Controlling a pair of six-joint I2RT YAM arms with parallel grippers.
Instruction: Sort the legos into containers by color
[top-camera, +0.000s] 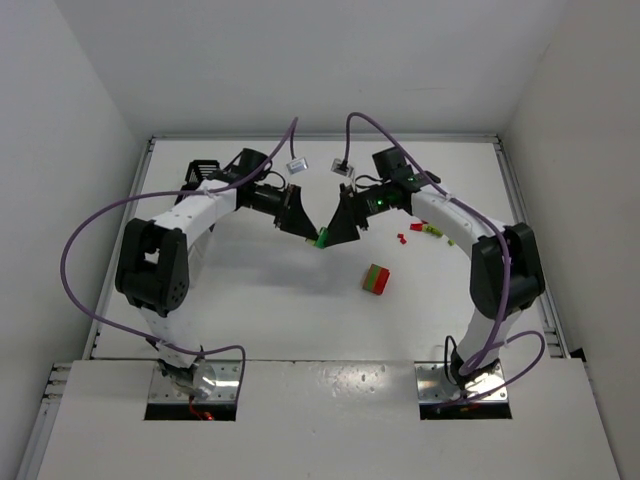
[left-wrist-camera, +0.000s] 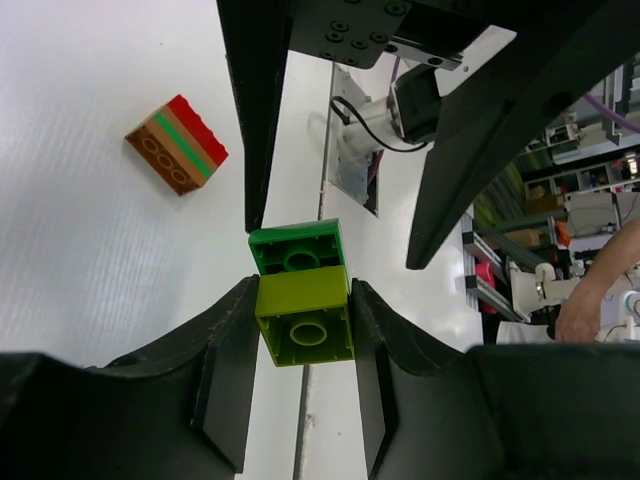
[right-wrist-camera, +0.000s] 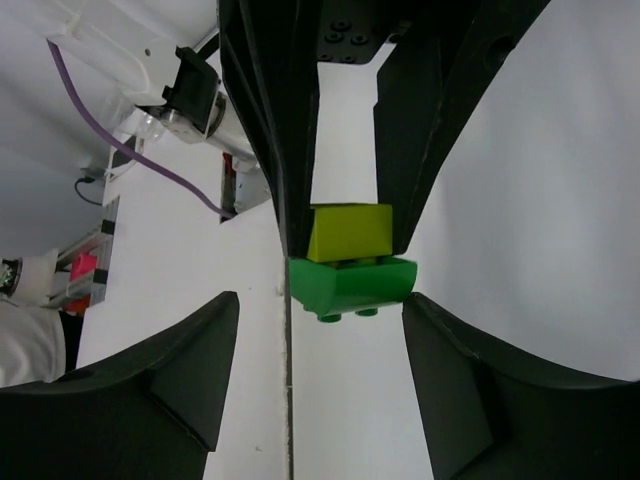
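Note:
My left gripper (top-camera: 309, 235) (left-wrist-camera: 303, 300) is shut on a yellow-green brick (left-wrist-camera: 303, 322) above the table's middle. A darker green brick (left-wrist-camera: 297, 248) (top-camera: 322, 238) is stuck onto its far end. My right gripper (top-camera: 332, 236) (right-wrist-camera: 320, 305) faces it, open, with its fingers on either side of the green brick (right-wrist-camera: 350, 285); whether they touch is unclear. The yellow-green brick (right-wrist-camera: 350, 232) also shows between the left fingers in the right wrist view. A stacked red, green and brown block (top-camera: 376, 279) (left-wrist-camera: 177, 145) lies on the table. Of the containers, a black bin (top-camera: 200, 171) and a white one show, by the left arm.
Tiny red and yellow-green legos (top-camera: 425, 231) lie scattered under the right arm. Purple cables loop from both arms. Two small silver cameras are mounted on the grippers. White walls close in the table on three sides.

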